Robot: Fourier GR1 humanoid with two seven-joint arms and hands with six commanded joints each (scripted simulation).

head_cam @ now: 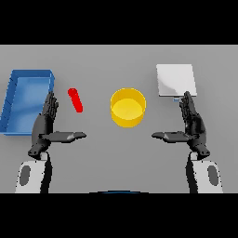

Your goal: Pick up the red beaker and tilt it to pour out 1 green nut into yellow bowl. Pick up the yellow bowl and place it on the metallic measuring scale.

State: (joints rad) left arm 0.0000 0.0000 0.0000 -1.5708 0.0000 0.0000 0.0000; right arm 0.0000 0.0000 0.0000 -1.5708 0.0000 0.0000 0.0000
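We note the yellow bowl (128, 107) upright at table centre, approx. midway between both hands and touching neither. We see that nothing lies inside it.

The red beaker (76, 100) sits to the bowl's left, well apart from it — it shows as a narrow red shape slanted across the grey table (116, 158), upper end toward the far left, lower end toward the bowl. We cannot tell if it stands or lies on its side, nor see any nut in it.

The metal scale (175, 80) — a pale square plate — rests at far right, beyond the right hand, nothing on it. A blue tray (9, 104) sits at far left, beside the left hand.

Left hand (45, 123): fingers straight and pointing away from the robot, thumb stretched inward toward centre; holds nothing, near the beaker but not touching.

Right hand (193, 123): same pose mirrored, fingers straight, thumb inward; holds nothing, fingertips just short of the scale's near edge.
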